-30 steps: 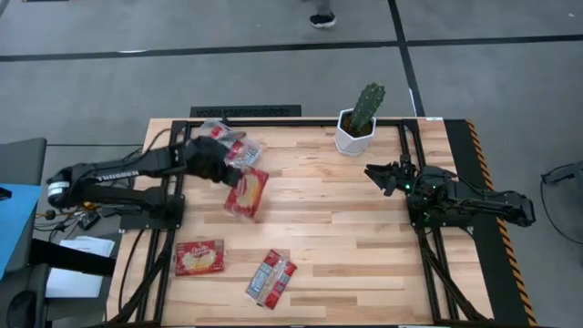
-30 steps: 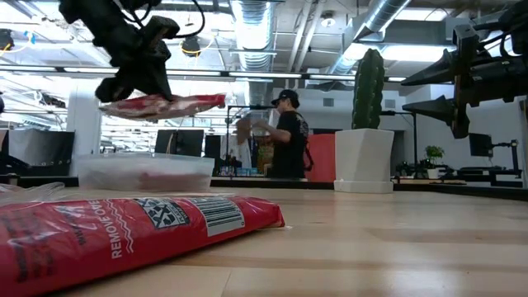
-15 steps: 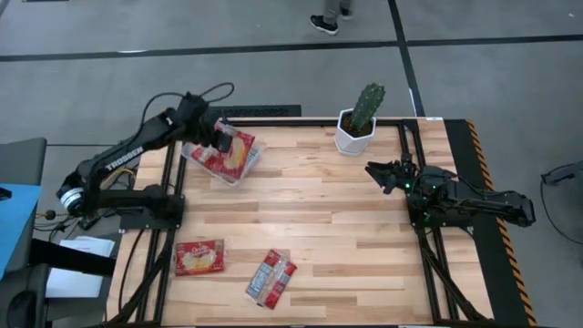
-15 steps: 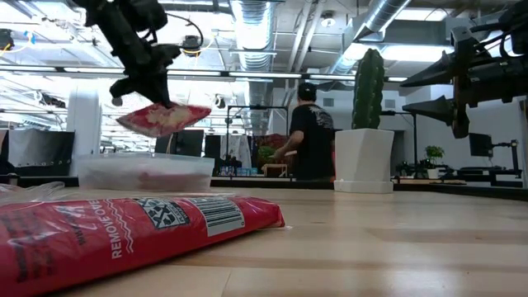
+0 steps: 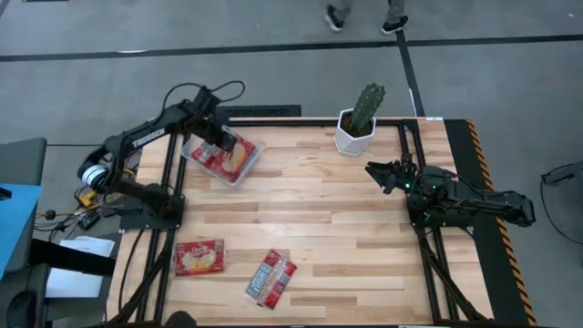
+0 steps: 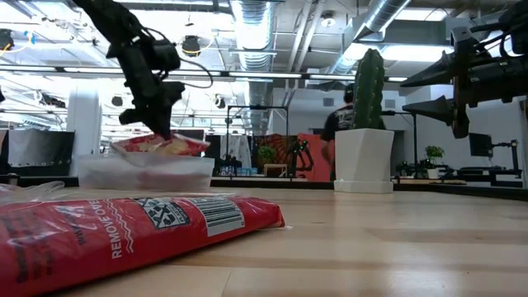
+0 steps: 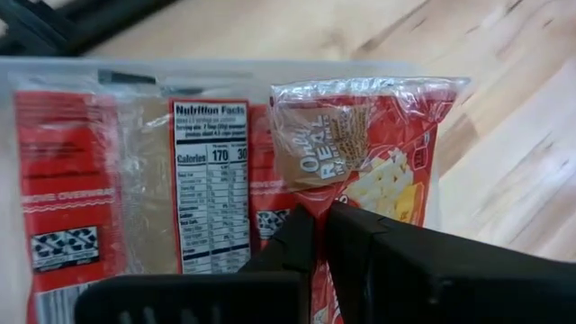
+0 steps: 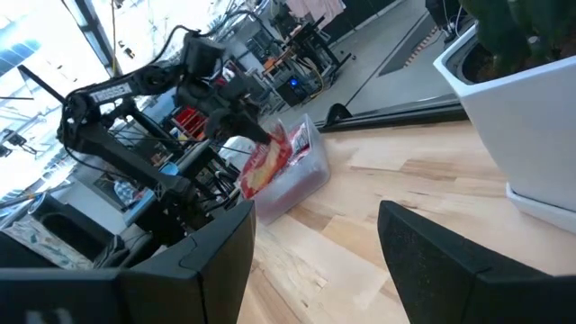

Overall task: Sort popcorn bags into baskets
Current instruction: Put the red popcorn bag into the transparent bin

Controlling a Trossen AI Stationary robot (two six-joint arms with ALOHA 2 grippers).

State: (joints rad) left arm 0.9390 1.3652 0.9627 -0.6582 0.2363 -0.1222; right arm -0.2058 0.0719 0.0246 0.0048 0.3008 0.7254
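My left gripper (image 5: 221, 139) is shut on a red popcorn bag (image 5: 239, 155) with a yellow-cream front, over the clear basket (image 5: 196, 155) at the table's far left. In the low view the bag (image 6: 161, 146) hangs just at the basket's rim (image 6: 144, 161). Inside the basket lies another bag (image 7: 207, 180), label side up. Two more bags (image 5: 199, 257) (image 5: 271, 278) lie flat near the front edge. At the table's right side my right gripper (image 5: 375, 173) waits open and holds nothing. My left gripper pinches the bag between its two shut fingers at the bag's near end (image 7: 355, 193), beside the picture front. The fingers slant down from above. The bag stretches away from them, slightly tilted, over the bag in the basket; whether it rests on it I cannot tell.
A white faceted pot with a cactus (image 5: 358, 128) stands at the far edge, right of centre. One red bag (image 6: 124, 231) lies close before the low camera. Bare wood spans the table's middle. A person walks in the room behind.
My left gripper has swung from over the table's left middle toward the far left corner and come down, rolling as it went. The held bag came along, turned about, and sank from well above the basket to its rim.
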